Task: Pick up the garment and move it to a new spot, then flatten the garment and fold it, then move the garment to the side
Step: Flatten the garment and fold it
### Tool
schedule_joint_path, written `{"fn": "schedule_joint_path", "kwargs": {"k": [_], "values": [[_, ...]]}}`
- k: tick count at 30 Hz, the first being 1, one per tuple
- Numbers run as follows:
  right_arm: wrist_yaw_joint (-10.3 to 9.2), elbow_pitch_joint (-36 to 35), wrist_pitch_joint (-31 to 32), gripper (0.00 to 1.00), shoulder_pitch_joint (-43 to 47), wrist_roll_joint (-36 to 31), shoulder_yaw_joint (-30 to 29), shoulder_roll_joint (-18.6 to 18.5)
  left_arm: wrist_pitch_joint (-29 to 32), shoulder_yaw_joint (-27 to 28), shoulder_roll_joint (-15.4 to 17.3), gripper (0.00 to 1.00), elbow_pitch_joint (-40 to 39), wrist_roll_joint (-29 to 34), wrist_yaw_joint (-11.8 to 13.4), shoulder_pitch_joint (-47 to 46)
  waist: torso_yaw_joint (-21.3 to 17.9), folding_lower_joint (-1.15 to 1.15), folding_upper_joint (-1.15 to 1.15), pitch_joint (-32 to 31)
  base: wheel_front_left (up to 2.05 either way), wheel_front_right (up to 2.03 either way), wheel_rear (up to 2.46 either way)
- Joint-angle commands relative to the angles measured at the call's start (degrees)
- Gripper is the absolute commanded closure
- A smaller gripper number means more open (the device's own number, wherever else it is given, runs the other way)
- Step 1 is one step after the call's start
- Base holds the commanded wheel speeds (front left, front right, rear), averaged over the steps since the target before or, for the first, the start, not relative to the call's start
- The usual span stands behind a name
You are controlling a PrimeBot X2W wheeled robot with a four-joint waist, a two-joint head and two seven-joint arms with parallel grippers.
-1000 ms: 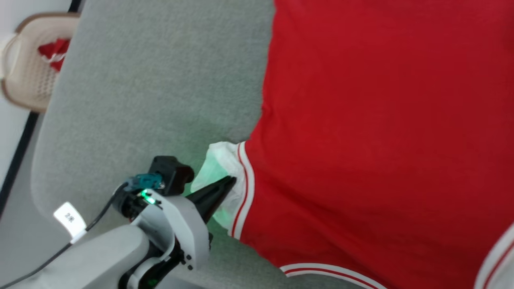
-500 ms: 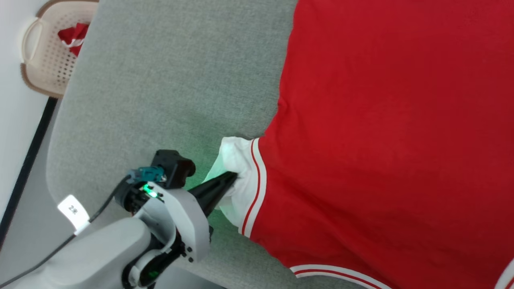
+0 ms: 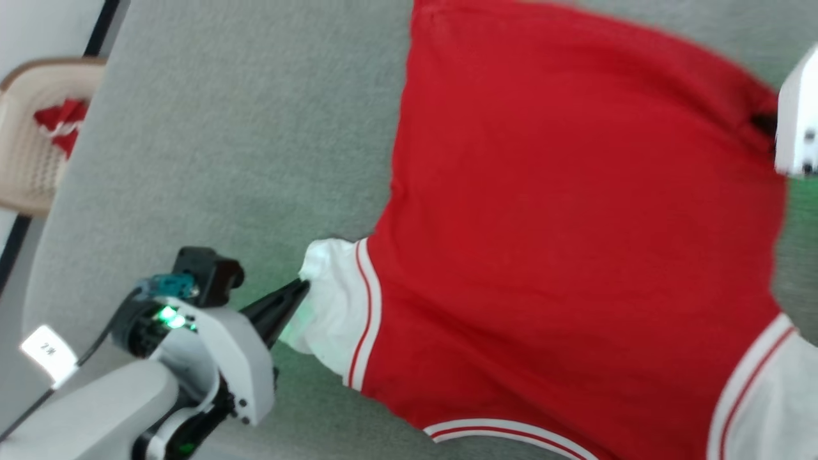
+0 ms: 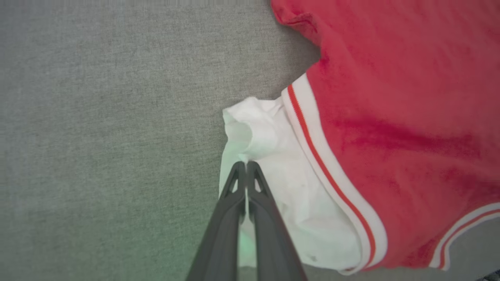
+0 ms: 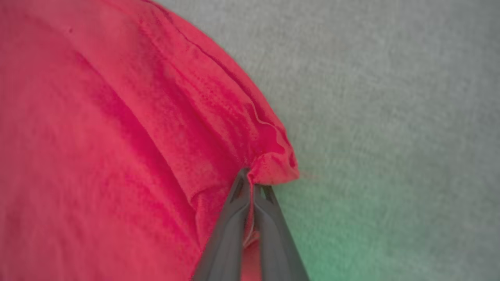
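Right jaws just clamped garment [image 3: 562, 255] corner, 2 o'clock. Left jaws still pinch sleeve [image 4: 273, 187], 8 o'clock. Lift looks ready.

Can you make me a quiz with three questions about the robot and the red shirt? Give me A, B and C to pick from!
1. Where is the basket, compared with the grey surface?
A. on its middle
B. hanging above it
C. past its left edge in the head view

2. What colour is the sleeve that the left gripper pinches?
A. white
B. blue
C. black

3. How is the right gripper?
A. wide open
B. shut on the shirt's red edge
C. lying flat on bare grey

Answers:
1 C: the basket sits off the surface, at the far left.
2 A: the closed fingers meet on white cloth beside the striped trim.
3 B: its fingers are together with red cloth bunched at the tips.
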Motion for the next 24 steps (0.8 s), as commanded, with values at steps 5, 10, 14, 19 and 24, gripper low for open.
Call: {"fn": "schedule_joint_path", "kwargs": {"k": [5, 10, 14, 19, 24], "values": [[-0.07, -12.5, 3.1, 1.0, 12.5, 7.8, 1.3, -3.9, 0.3, 0.5, 3.8, 1.0, -2.6, -1.5, 2.3, 2.8, -6.7, 0.0, 0.0, -6.6, 0.0, 0.0, 0.0], [-0.07, -24.1, 7.3, 1.0, 24.6, 12.8, 0.1, -6.1, 0.0, 1.0, 6.9, 1.0, -5.4, -3.1, 4.3, 5.1, -9.3, 0.0, 0.0, -9.1, 0.0, 0.0, 0.0], [-0.07, -31.2, 10.7, 1.0, 36.1, 15.2, -3.6, -6.3, -0.5, 1.3, 8.5, 1.0, -7.3, -4.2, 5.5, 6.9, -10.7, 0.0, 0.0, -10.8, 0.0, 0.0, 0.0], [-0.07, -37.7, 14.8, 1.0, 49.5, 15.7, -10.1, -3.6, -1.1, 1.4, 9.7, 1.0, -8.9, -5.1, 6.6, 8.5, -11.6, 0.0, 0.0, -12.0, 0.0, 0.0, 0.0], [-0.07, -42.0, 13.6, 1.0, 55.9, 10.5, -14.5, -0.2, -2.0, 1.6, 9.9, 1.0, -9.4, -5.6, 7.2, 9.5, -12.5, 0.0, 0.0, -12.2, 0.0, 0.0, 0.0]]}}
